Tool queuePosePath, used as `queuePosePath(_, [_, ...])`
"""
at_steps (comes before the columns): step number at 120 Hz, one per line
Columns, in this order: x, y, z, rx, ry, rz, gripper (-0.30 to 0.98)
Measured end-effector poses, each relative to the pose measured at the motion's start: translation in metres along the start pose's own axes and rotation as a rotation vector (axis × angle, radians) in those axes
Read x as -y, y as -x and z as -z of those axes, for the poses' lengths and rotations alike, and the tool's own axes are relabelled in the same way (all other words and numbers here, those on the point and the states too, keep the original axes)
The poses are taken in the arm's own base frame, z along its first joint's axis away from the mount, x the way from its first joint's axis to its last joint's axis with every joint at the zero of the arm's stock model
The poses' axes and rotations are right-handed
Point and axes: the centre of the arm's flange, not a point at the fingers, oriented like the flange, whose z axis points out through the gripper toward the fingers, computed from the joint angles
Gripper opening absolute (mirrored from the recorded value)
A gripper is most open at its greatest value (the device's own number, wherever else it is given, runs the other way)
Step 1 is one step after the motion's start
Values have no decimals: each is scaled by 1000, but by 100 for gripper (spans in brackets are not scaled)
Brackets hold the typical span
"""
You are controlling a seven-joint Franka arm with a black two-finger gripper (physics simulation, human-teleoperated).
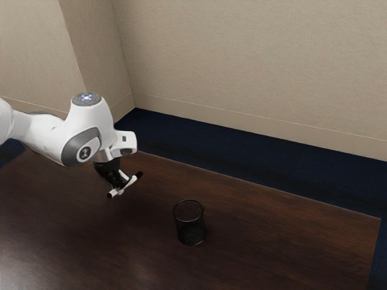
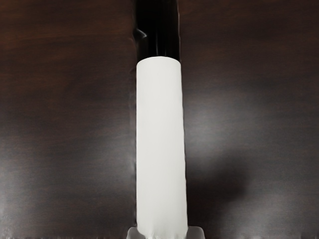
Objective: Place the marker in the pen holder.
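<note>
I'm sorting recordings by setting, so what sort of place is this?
Probably an office or meeting room, rendered in simulation: a dark wood table, what looks like navy carpet and plain beige walls. The mesh pen holder fits that too.

Premises: an indoor room, consistent with an office or meeting room; exact use cannot be confirmed. Walls (image 1: 260, 54) are beige with a fine texture, meeting at a corner and finished along the foot with a matching baseboard (image 1: 266, 125). Floor bears dark blue carpet (image 1: 242, 158), seen beyond the counter (image 1: 272, 235) and at its side. Counter top is broad, dark brown wood; grain also evident in the wrist view. A black mesh pen holder (image 1: 190, 233) on it supports the office finding.
</note>
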Motion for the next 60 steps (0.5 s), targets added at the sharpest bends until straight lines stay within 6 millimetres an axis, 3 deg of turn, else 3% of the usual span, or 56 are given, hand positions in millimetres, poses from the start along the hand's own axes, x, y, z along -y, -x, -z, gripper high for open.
queuePosePath(10, [-36, 3, 43, -16, 11, -27, -8])
queuePosePath(23, [-141, 13, 71, -1, 60, -163, -9])
queuePosePath(29, [-173, 21, 80, 7, 70, -200, -8])
queuePosePath(35, [-184, 26, 81, 25, 75, -201, -8])
queuePosePath(51, [-189, 27, 70, 82, 82, -163, -8])
queuePosePath(60, [-196, 13, 62, 111, 95, -149, -8])
